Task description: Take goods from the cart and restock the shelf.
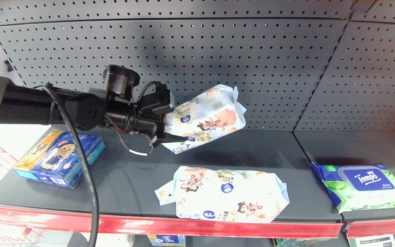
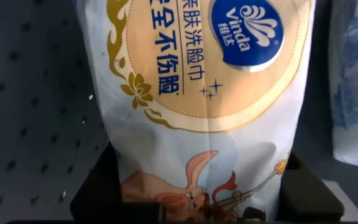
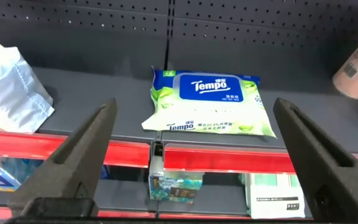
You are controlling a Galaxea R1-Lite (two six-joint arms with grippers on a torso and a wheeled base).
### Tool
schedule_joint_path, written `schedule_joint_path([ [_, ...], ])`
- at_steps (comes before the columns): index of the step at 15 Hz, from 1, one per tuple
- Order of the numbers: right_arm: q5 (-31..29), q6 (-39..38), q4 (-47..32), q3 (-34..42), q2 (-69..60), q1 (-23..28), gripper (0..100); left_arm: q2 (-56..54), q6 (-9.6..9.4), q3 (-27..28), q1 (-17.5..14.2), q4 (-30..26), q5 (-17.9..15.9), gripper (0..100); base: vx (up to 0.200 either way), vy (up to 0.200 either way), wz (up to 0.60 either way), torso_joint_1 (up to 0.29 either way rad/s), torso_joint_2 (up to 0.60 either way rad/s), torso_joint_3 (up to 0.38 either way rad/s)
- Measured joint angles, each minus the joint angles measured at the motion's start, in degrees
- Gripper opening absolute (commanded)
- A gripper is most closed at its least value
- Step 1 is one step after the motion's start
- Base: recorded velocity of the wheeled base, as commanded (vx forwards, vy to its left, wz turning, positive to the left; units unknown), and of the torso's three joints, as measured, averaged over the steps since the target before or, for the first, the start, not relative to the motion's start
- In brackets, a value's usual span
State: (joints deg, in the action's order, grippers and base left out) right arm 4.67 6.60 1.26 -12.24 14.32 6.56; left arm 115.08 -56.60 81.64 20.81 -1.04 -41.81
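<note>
**Soft pack clamped above the shelf, not yet laid down**

The left claw was clamped on the near end of a soft printed pack, holding it in the air above the dark shelf, well apart from the shelf surface. The pack's long axis ran away from the claw, slanting upward toward the perforated back panel, with its crimped far end highest. Whether that end touched the panel was hard to judge from the head view; it looked just beside it.

A matching pack lay flat near the shelf's red front edge, its long axis along the shelf. A blue box sat to the left and a green wipes pack in the next bay to the right.

To place well, the held pack probably needed levelling, so its long axis ran along the shelf, and then lowering into the bare strip behind the lying pack. The grip should have let go only once the pack rested flat, since a soft pack dropped at a slant could roll or slump forward.

The right claw had its fingers wide apart, holding nothing, facing the green wipes pack.
</note>
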Motion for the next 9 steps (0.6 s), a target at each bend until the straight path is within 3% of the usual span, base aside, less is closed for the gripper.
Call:
schedule_joint_path([
  [4, 0.0, 0.0, -0.1, 0.5, -0.6, 0.0, 100, 3.4, -0.05, 0.8, 3.1, -0.7, 0.0, 0, 0.0, 0.0, 0.0, 0.0, 0.0, 0.0],
  [9, 0.0, 0.0, -0.1, 1.2, -0.8, 0.2, 100, 5.6, -0.02, 3.4, 4.0, -2.9, 0.6, 0, 0.0, 0.0, 0.0, 0.0, 0.0, 0.0],
])
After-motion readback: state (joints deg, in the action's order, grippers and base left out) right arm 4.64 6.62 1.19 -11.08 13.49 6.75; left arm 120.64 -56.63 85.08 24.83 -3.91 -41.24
